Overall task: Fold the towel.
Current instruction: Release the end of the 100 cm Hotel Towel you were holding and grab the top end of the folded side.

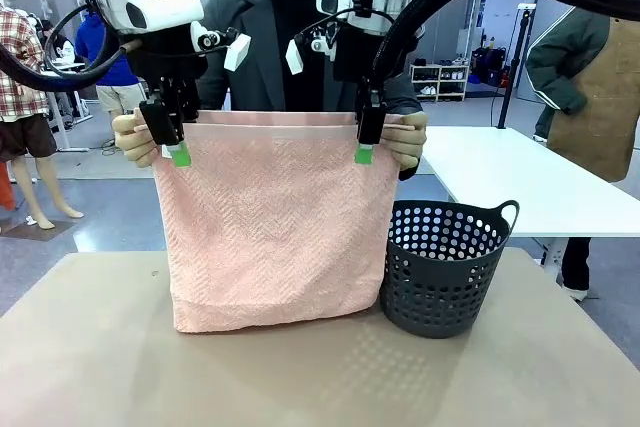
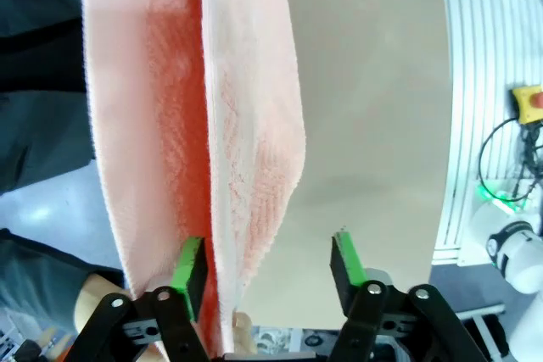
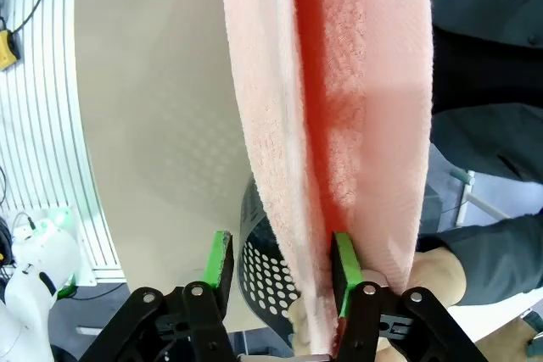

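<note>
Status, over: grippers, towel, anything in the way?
Left gripper and right gripper open, each astride the near layer at a top corner. Towel hangs doubled from the person's hands, lower edge on the table. Dark basket close beside its lower corner.

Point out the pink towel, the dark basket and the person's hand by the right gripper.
Salmon-pink terry towel [image 1: 270, 237]: front view, middle of its hanging front face.
Dark grey perforated plastic basket [image 1: 440, 287]: front view, its outer side wall.
Person's hand [image 1: 408, 139]: front view, middle of the hand, at the towel's top corner.

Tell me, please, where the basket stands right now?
Front view: the basket stands on the table, right of centre, close beside the hanging towel.
</note>
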`<action>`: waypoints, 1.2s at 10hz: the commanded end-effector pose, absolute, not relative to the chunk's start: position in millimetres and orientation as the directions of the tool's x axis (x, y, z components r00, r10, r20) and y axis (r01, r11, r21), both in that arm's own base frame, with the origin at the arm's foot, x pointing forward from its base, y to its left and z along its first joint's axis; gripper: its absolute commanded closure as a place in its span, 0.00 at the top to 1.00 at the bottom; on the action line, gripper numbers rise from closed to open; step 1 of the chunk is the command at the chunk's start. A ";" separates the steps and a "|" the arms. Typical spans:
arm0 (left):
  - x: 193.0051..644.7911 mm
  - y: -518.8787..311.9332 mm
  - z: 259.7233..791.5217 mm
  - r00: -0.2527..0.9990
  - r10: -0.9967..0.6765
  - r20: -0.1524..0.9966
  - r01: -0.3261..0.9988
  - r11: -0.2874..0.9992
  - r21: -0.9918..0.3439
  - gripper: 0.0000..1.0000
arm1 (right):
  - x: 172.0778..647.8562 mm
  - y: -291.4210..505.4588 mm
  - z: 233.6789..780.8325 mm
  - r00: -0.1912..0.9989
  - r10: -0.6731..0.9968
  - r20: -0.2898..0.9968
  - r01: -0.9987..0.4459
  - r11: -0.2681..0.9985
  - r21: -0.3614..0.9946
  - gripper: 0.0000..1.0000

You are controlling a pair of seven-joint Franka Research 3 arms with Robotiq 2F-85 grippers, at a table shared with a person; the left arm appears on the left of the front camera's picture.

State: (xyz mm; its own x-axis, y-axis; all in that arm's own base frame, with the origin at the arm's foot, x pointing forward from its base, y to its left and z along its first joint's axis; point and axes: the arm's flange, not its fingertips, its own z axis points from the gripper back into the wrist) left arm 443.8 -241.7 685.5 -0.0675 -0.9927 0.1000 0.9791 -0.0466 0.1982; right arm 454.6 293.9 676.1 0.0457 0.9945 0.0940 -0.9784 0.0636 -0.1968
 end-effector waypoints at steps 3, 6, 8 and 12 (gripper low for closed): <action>426.4 -237.1 734.5 -0.033 -0.990 0.136 0.958 0.007 0.287 1.00 | 440.1 291.2 715.5 0.039 0.994 0.098 -0.952 0.067 -0.297 1.00; 432.2 -235.3 745.7 -0.044 -0.987 0.155 0.949 0.007 0.316 1.00 | 440.7 293.3 738.0 -0.016 0.996 0.084 -0.929 0.017 -0.370 1.00; 443.3 -234.8 740.7 -0.043 -0.989 0.144 0.948 0.005 0.319 1.00 | 455.6 296.3 735.5 -0.047 0.995 0.084 -0.920 -0.011 -0.392 1.00; 458.2 -230.9 726.5 -0.040 -0.994 0.104 0.954 -0.007 0.301 1.00 | 479.3 313.1 715.4 -0.048 0.993 0.106 -0.928 -0.005 -0.374 1.00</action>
State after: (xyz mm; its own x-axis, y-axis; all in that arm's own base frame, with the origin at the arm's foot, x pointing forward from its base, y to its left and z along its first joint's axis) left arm 454.6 -234.5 724.2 -0.0387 -0.9912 0.1267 0.9576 -0.0006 0.2881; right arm 476.4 307.3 714.7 -0.0407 0.9929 0.1120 -0.9303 0.0032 -0.3669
